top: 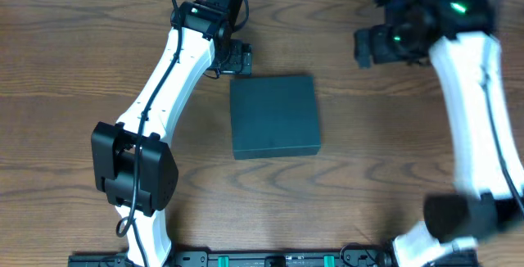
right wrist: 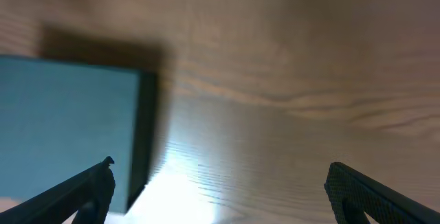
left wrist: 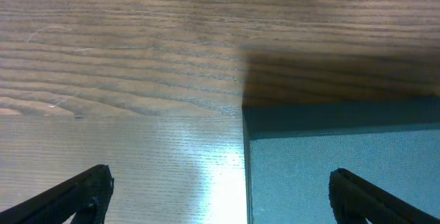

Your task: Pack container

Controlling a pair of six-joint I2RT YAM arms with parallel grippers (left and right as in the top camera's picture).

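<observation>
The container (top: 274,116) is a dark teal-green square box, lid closed, lying flat in the middle of the wooden table. My left gripper (top: 237,56) hovers just beyond its far left corner, open and empty; the left wrist view shows its fingers (left wrist: 220,189) spread wide over the container's corner (left wrist: 344,155). My right gripper (top: 368,46) is raised at the far right of the container, open and empty; the right wrist view, blurred, shows its fingers (right wrist: 220,189) wide apart over bare table with the container (right wrist: 69,128) at the left.
The wooden table (top: 368,185) surrounds the container. The left arm's base (top: 183,260) stands at the front left and the right arm's base (top: 458,218) at the front right. A black rail (top: 270,259) runs along the table's front edge.
</observation>
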